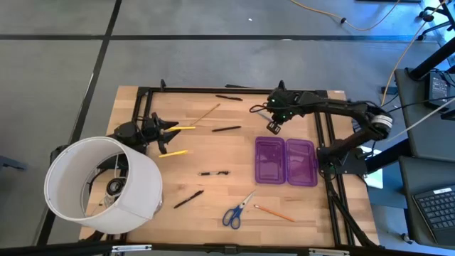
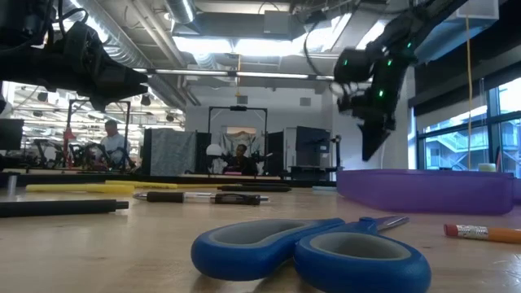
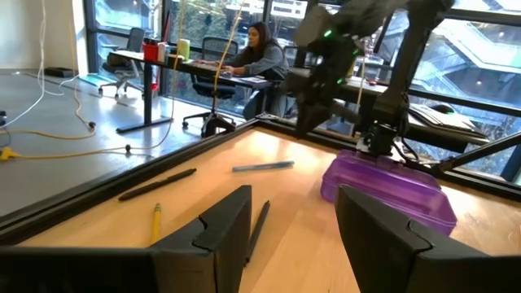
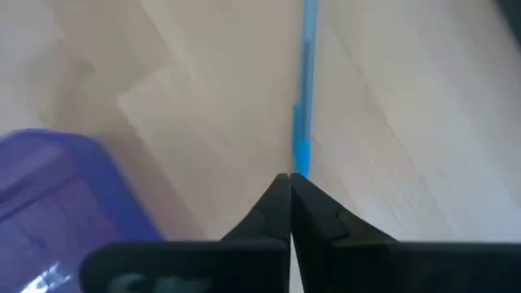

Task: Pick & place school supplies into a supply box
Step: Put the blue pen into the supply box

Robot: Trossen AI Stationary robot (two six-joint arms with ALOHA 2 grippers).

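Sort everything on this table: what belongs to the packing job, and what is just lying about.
Job: purple supply box, blue-handled scissors, yellow pencils, orange pencil, black pens, blue pen.
Lying about: white lampshade-like cylinder.

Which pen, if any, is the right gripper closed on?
None; the thin blue pen lies on the table below the right gripper. The black pens lie untouched elsewhere on the table.
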